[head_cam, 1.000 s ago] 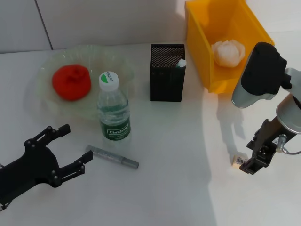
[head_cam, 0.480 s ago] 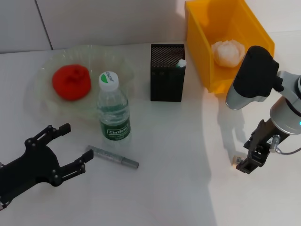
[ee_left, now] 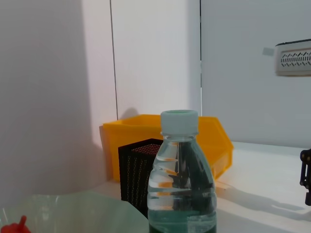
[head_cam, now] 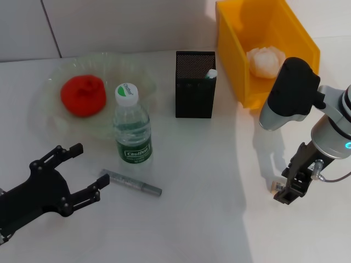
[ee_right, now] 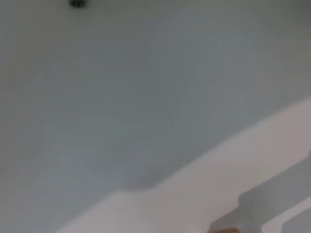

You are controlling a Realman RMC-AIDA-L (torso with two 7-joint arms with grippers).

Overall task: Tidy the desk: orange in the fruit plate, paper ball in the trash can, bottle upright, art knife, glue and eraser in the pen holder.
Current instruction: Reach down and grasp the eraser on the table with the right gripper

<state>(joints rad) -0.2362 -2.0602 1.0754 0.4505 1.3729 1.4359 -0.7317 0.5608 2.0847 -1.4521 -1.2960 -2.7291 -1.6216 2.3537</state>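
Upright, bottle [head_cam: 132, 130] labelled "Cestbon" — left gripper [head_cam: 82, 174] jaws spread, empty, right gripper [head_cam: 283, 192] grip unclear.

On the white desk [head_cam: 208, 164] I count one red-orange bumpy orange [head_cam: 83, 95], one ruffled pale green glass fruit plate [head_cam: 137, 74], one clear plastic bottle [head_cam: 132, 133], one grey metallic art knife [head_cam: 130, 182], one black mesh pen holder [head_cam: 194, 85], one yellow plastic trash can [head_cam: 233, 49], one white paper ball [head_cam: 266, 60], and two black pincers: left [head_cam: 82, 175], right [head_cam: 285, 193].
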